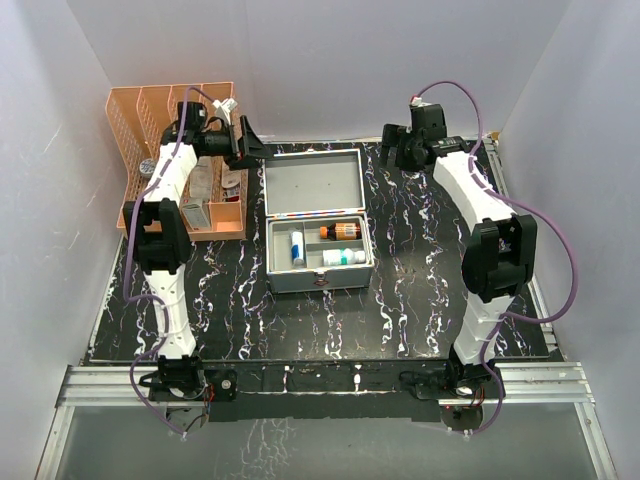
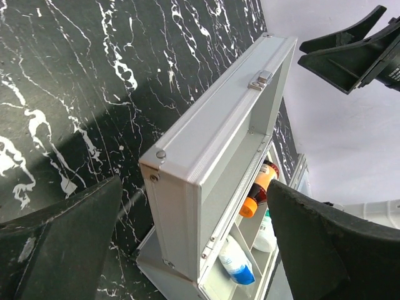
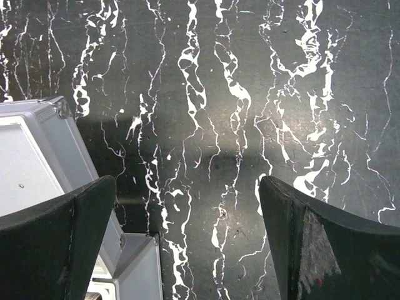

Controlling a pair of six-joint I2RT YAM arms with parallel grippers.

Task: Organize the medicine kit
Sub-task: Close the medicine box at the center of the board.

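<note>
— Mid-table, between the two arms, sits the medicine kit (image 1: pixel 318 225), its lid raised and leaning toward the far wall. Which step is this?

— Filling it, I'd judge. The near half already holds three bottles. A white-and-blue bottle (image 1: pixel 297 247) lies in the left compartment, an amber bottle (image 1: pixel 341 231) in the far right one, and a white-and-green bottle (image 1: pixel 344 257) in the near right one. I cannot tell from above whether more will fit.

— And the grippers?

— Both are spread wide and hold nothing. The left gripper (image 1: pixel 246 140) hangs just off the lid's far left corner, beside the orange rack (image 1: pixel 150 110). The right gripper (image 1: pixel 397 150) hangs off the lid's far right corner, above the marbled table (image 1: pixel 420 290).

— So what does the next move call for?

— One of two things, by my reading. The first is bringing over something from the rack, such as the white box (image 1: pixel 197 212) at its near end. For that the left gripper must swing left, drop into a slot and close across the box's narrow faces. The second is shutting the lid, which means catching its top edge and tipping it toward the near side.

— Anything in the way?

— The rack's tall dividers leave only narrow slots. The left arm's own elbow hangs over the rack's near end. The raised lid stands between the left gripper and the compartments, so anything carried has to go over it or around its left side.
</note>
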